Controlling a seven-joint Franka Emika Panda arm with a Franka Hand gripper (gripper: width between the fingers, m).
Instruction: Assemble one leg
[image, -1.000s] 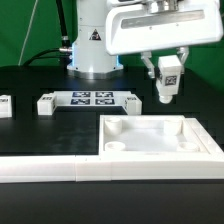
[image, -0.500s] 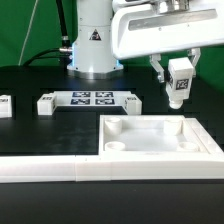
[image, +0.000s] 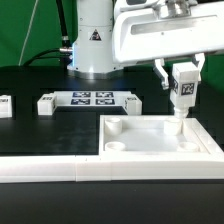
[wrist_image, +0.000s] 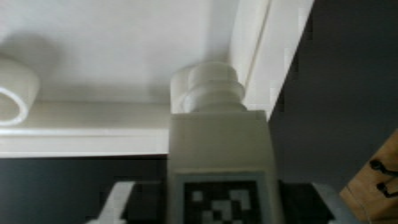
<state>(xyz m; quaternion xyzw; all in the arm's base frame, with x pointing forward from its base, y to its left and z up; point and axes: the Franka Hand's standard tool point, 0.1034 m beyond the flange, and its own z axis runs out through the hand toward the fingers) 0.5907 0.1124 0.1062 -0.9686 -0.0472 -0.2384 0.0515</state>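
The gripper (image: 183, 80) is clamped on the leg (image: 184, 92), with its jaws set narrow on either side of the leg's upper part. It holds the leg roughly upright over the far corner of the tray (image: 150, 152), the corner on the exterior view's right.

The leg is a short white plastic post. It has a squared body with a black-and-white square marker on the side facing the room. Below that, it necks down through a small collar into a slimmer rounded peg that points down at the tray.

Seen from the wrist, the leg (wrist_image: 217, 150) fills the middle of the picture, marker towards the camera. Its peg end sits just inside the tray's raised rim (wrist_image: 267, 50). I cannot tell whether the tip is touching the tray floor or hanging just above it.

Beyond the tray, on the black table (image: 40, 130), lies the marker board (image: 88, 98). A small white part sits at each end of it (image: 47, 103) (image: 130, 103).
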